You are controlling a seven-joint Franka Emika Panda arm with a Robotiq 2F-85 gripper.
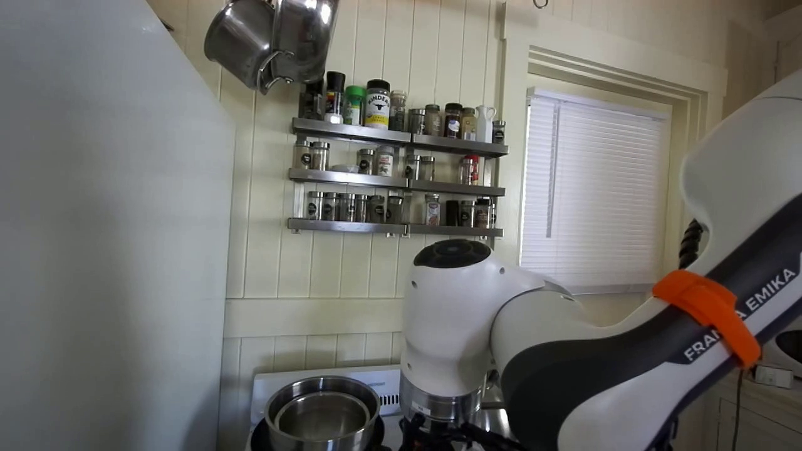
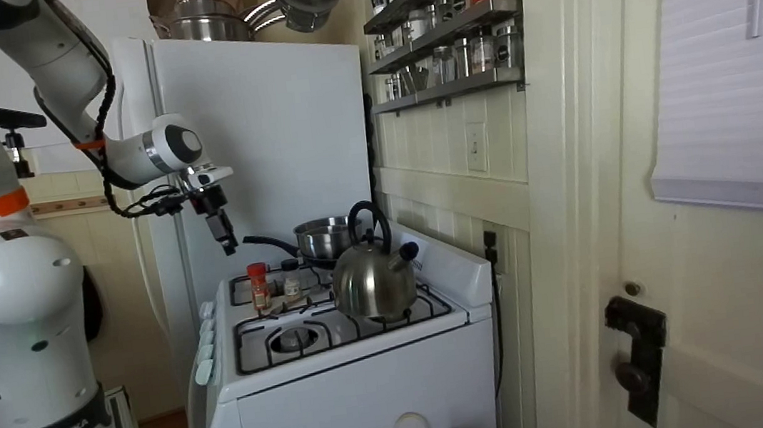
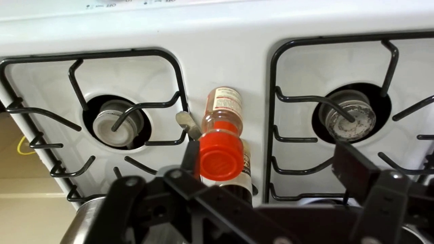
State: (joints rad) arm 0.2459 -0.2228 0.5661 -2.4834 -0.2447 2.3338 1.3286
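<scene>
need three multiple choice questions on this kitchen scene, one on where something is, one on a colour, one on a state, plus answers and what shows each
1. Where is the kettle?
A) on top of the fridge
B) on the stove
C) on a wall shelf

2. What colour is the cap of the bottle next to the black-capped jar?
A) green
B) white
C) red

3. What state is the gripper in?
A) open, holding nothing
B) shut, holding nothing
C) shut on the bottle

1 B: an exterior view shows it standing there.
2 C: the cap is bright red in the wrist view.
3 A: the fingers stand wide apart in the wrist view, gripping nothing.
</scene>
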